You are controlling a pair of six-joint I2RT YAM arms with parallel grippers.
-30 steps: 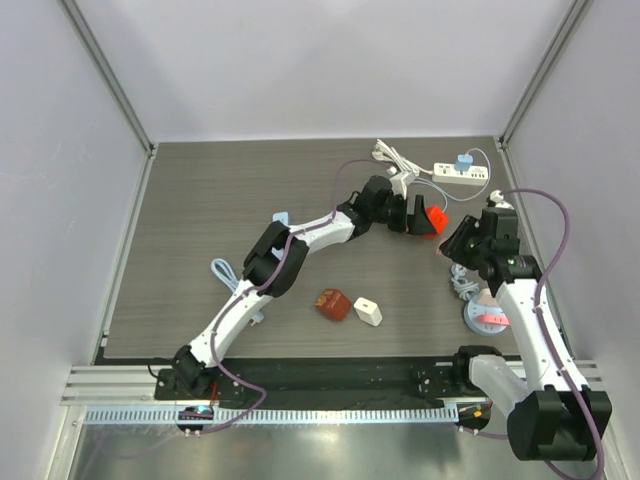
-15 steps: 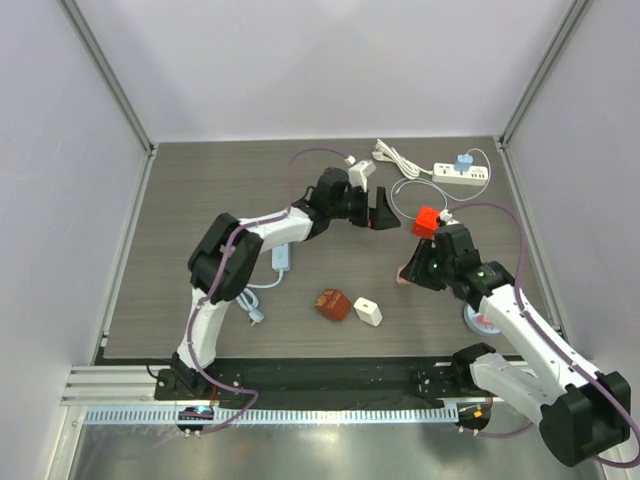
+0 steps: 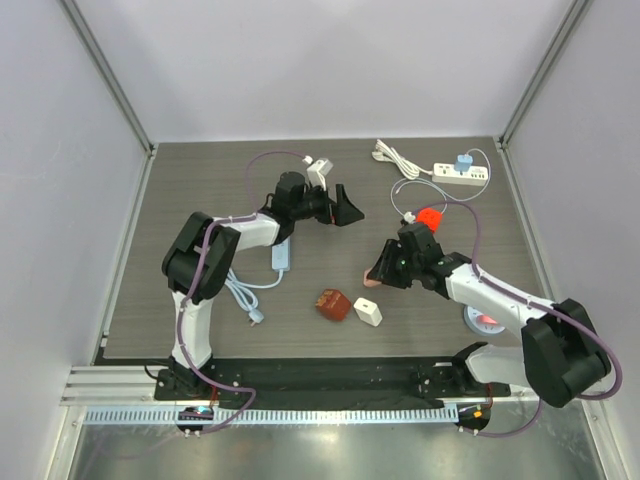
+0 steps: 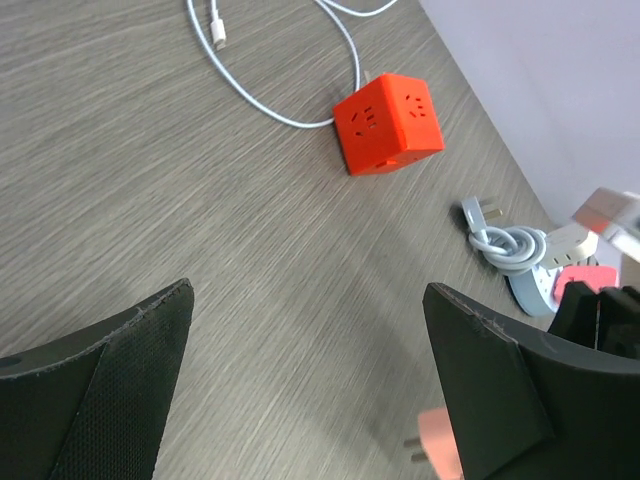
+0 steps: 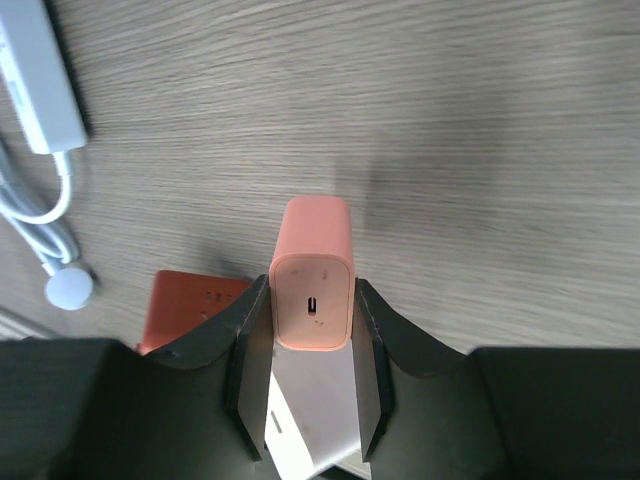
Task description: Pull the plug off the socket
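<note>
Right claw (image 5: 312, 305) clenched on the salmon plug (image 5: 312, 235), prongs free and well apart from the red cube socket (image 4: 388, 122); socket sits on the surface (image 3: 200, 200) among white cables; left claw (image 4: 308, 290) released, spread wide, grasping nothing

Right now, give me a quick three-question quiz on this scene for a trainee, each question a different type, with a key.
1. True or false: the left gripper is shut on the red cube socket.
2. Multiple choice: the right gripper holds A) a white cable, B) the pink plug, C) nothing.
3. Short answer: what colour is the adapter sitting on the white power strip?

Key: 1 false, its jaws stand open and empty. 2 B. 3 blue.
</note>
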